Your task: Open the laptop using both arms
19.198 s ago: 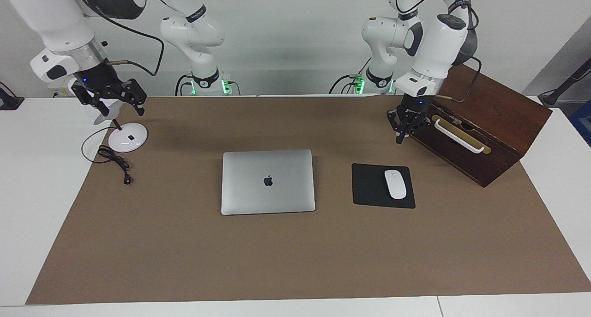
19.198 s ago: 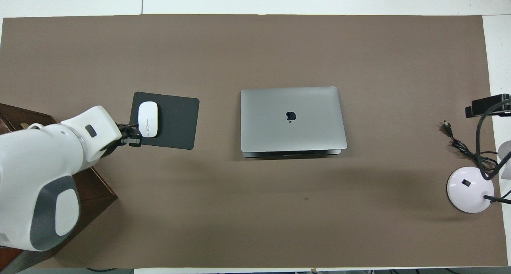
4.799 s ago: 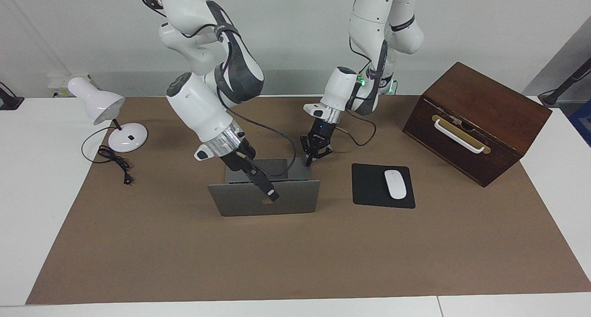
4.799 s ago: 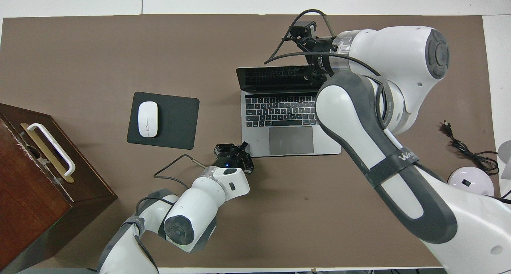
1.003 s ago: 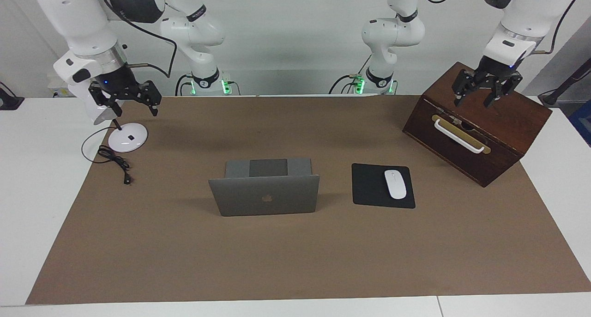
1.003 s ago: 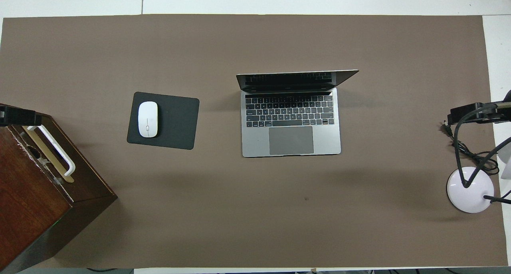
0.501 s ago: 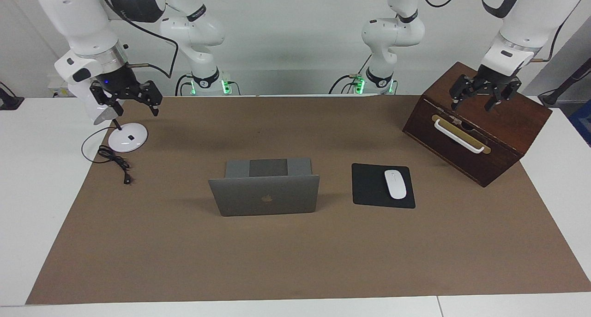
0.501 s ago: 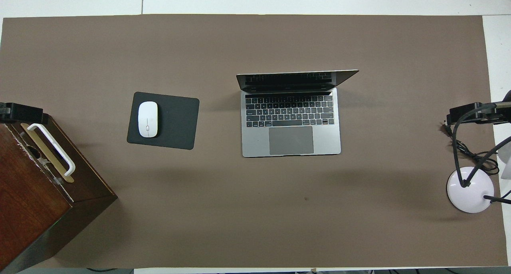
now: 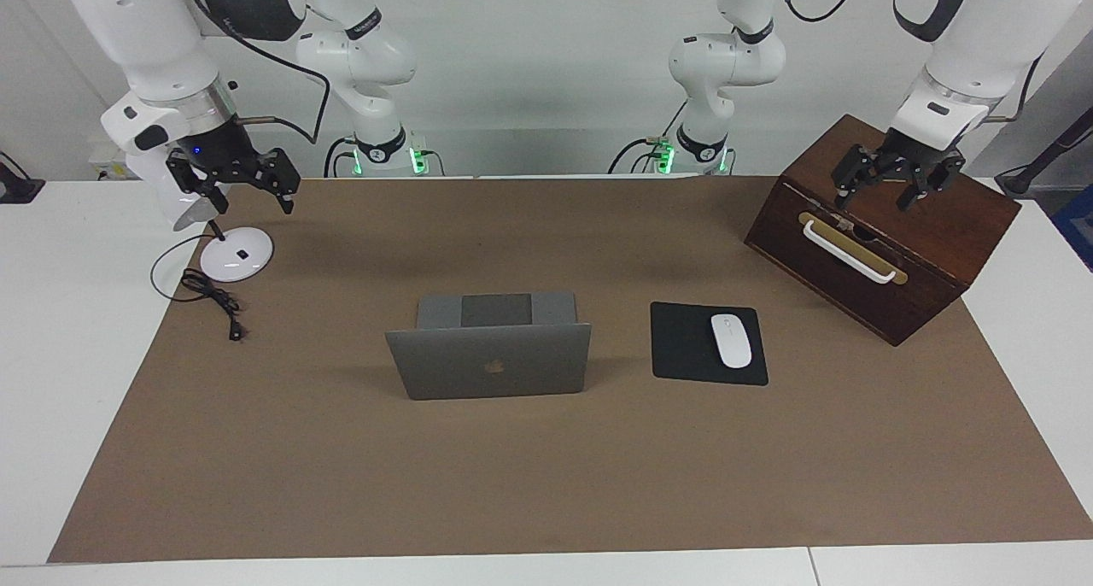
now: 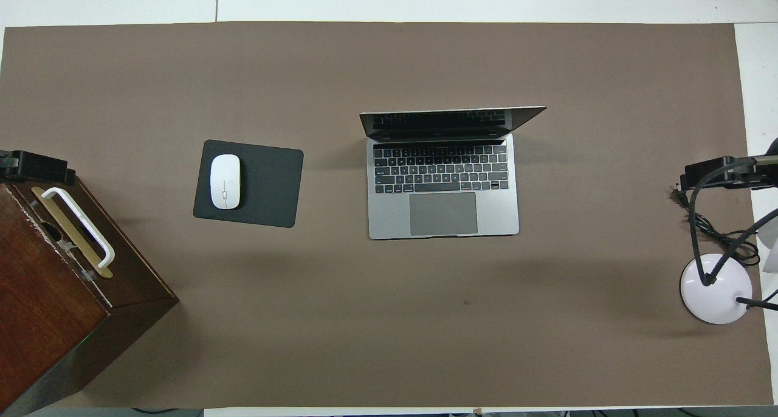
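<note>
The silver-grey laptop (image 9: 491,372) stands open in the middle of the brown mat, its lid upright with the logo facing away from the robots. In the overhead view the laptop (image 10: 444,186) shows its keyboard and trackpad uncovered. My left gripper (image 9: 873,200) hangs open and holding nothing over the top of the wooden box, and only its tip (image 10: 36,165) shows in the overhead view. Over the lamp, my right gripper (image 9: 248,195) hangs open and holding nothing, and its tip (image 10: 714,172) shows at the overhead view's edge. Neither gripper touches the laptop.
A black mouse pad (image 9: 683,342) with a white mouse (image 9: 731,340) lies beside the laptop toward the left arm's end. The dark wooden box (image 9: 922,219) with a white handle stands at that end. A white desk lamp (image 9: 236,254) and its cable sit at the right arm's end.
The left gripper has risen and moved over the box top. The right gripper has hardly moved. The laptop has been opened.
</note>
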Tool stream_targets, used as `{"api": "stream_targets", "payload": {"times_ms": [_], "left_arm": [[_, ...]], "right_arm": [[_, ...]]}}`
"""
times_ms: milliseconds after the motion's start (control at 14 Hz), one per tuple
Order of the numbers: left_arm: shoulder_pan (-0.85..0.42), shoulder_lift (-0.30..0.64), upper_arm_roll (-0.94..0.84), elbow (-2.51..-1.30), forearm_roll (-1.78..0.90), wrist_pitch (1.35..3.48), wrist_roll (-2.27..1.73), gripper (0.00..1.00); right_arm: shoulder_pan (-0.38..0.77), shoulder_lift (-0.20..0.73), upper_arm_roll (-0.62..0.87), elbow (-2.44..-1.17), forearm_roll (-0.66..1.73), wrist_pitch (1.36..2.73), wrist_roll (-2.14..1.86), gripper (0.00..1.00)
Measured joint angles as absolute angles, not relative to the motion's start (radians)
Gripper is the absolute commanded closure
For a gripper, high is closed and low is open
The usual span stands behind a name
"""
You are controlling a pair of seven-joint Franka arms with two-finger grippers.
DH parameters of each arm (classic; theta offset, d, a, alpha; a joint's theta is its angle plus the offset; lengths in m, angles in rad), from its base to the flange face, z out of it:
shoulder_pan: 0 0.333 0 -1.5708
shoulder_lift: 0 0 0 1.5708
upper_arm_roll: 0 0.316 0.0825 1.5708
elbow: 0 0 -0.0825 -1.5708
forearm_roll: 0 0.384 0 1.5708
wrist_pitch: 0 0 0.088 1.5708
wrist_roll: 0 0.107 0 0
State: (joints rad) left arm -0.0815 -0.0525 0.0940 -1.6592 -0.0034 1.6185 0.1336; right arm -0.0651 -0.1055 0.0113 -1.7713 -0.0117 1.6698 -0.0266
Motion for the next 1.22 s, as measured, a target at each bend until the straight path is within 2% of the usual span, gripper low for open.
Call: {"api": "stream_targets", "payload": {"times_ms": [1218], "left_arm": [[-0.081, -0.044, 0.087, -1.637, -0.007, 1.570, 0.060, 0.00]], "right_arm": [[-0.065, -0.106, 0.011, -1.775, -0.012, 1.671, -0.027, 0.00]]}}
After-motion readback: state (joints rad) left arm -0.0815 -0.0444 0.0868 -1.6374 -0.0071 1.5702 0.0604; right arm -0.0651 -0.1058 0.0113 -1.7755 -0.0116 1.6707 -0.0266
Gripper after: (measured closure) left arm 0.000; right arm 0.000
